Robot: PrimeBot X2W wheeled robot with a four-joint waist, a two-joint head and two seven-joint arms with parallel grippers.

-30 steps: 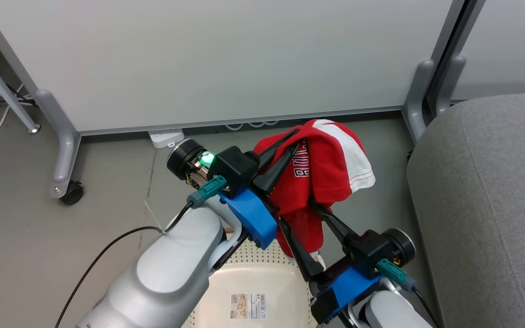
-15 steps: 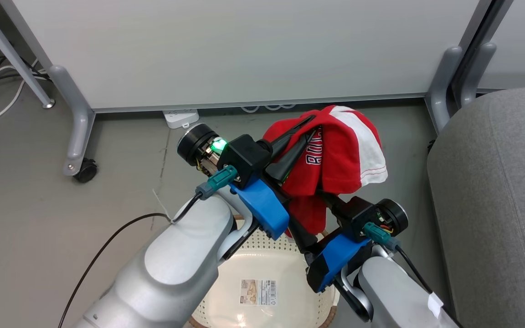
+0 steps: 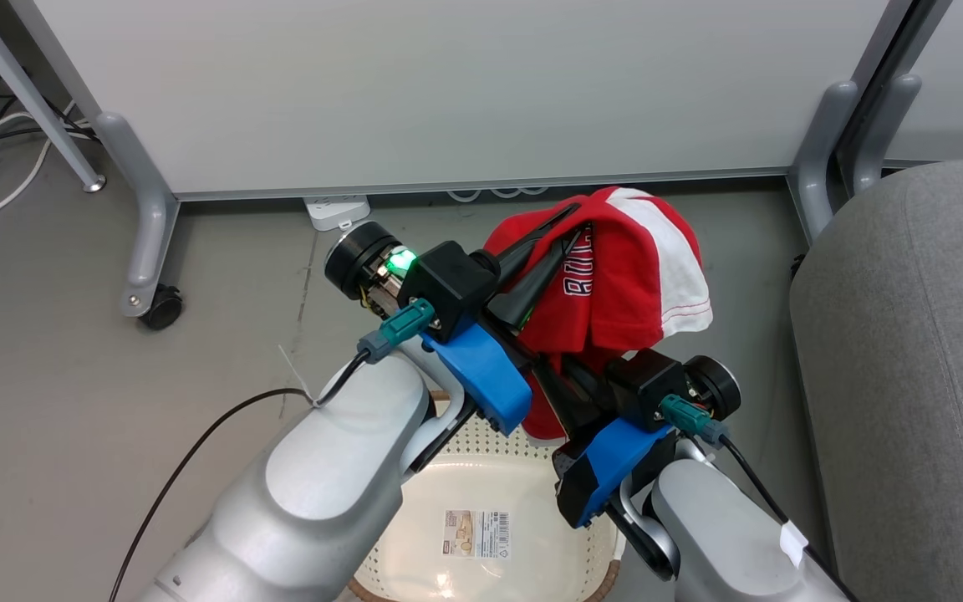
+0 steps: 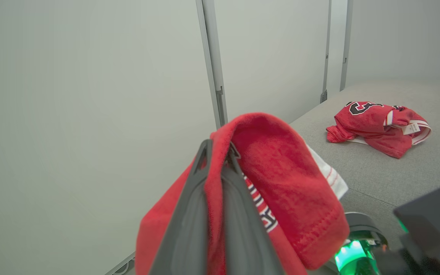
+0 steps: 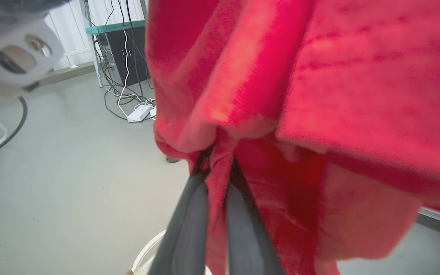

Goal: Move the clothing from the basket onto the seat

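— Logging item one: red garment (image 3: 615,284), white trim, part of the lettering showing. Where was it?
— Out of the basket (image 3: 490,443), in the air above the floor (image 3: 72,401), draped over both sets of fingers. Left end effector (image 3: 569,226) was pressed together on a fold at the top. Right end effector (image 5: 219,160) was pinched on a lower fold, its tips buried in cloth.
— Item two?
— Second red garment (image 4: 376,124), crumpled on the seat (image 3: 908,376), well apart from the held one. The basket's bottom showed a label (image 3: 473,535) and no cloth, as far as the arms left it visible.
— Seat position?
— On the robot's right, near the held garment but not under it. A pale partition (image 3: 448,92) stood behind, with a power strip (image 3: 335,209) at its foot.
— Hazards noted?
— Three, all as judgement. The thin fabric could slide out of either pinch if the arms pulled apart. The lower tail hung just above the basket and might snag its wall on the way down. A release made before the cloth was over the cushion would drop it on the floor beside the seat.
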